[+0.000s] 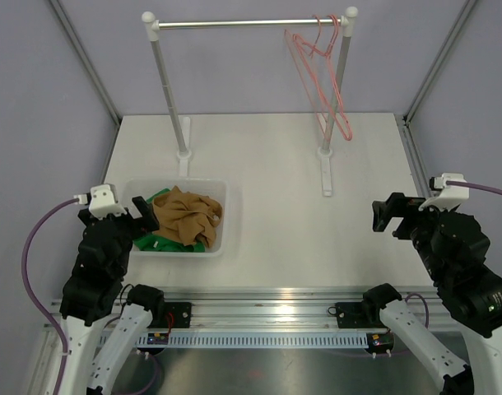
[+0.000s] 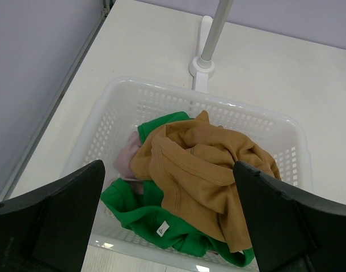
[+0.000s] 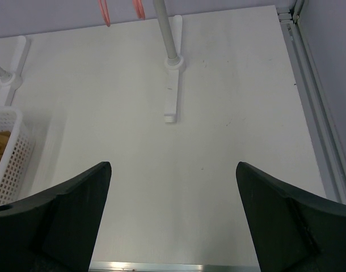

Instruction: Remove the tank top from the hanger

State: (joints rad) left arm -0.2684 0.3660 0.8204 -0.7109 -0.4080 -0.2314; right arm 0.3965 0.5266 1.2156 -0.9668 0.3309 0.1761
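Here, at the left, the left end effector (image 1: 146, 212) hangs at the near-left edge of the white basket (image 1: 227, 216), its fingers spread wide apart and holding nothing. In the left wrist view the two dark fingers frame the basket's contents without touching them. The tan tank top (image 2: 201, 170) lies crumpled inside the basket, on top of the pile and off any hanger. Under it and toward the near side lies a green garment (image 2: 144, 218) with a small white label showing, and a pale pink cloth (image 2: 125, 158) peeks out at the left, between the green fabric and the basket wall.

The basket sits on the white worktop (image 1: 276, 181), just in front of the foot of the rack's left post (image 1: 170, 90). The metal rail (image 1: 251, 24) runs across the back between this post and the right post (image 1: 338, 82). Near the rail's right end hang the pink wire hangers (image 1: 317, 66) — bare and close against the right post, well apart from the basket.

Farther right, the right end effector (image 1: 381, 216) hovers above the bare worktop. Its fingers are likewise parted and carry nothing — well apart from the basket and from the rack.
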